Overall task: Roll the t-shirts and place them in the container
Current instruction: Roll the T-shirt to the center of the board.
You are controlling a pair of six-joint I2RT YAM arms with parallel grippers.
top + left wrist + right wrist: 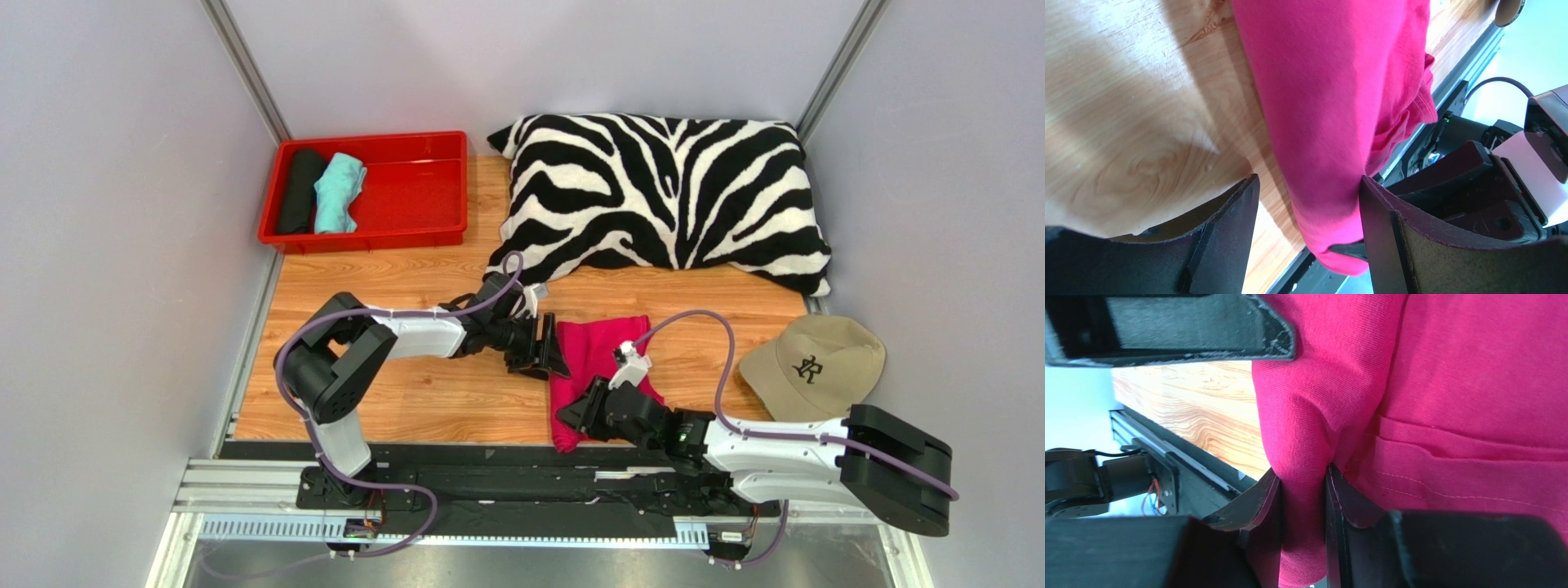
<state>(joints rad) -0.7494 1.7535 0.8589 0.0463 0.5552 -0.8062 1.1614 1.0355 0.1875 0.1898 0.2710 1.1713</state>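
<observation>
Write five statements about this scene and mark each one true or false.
1. The right gripper pinches a fold of the pink shirt. True.
2. The left gripper is shut. False: its jaws stand apart, with the shirt showing between them.
3. The tray holds a black roll and a mint roll. True.
4. The cap sits on the pillow. False: it lies on the table, by the pillow's right corner.
5. The pink shirt lies in the tray. False: it lies on the table.
</observation>
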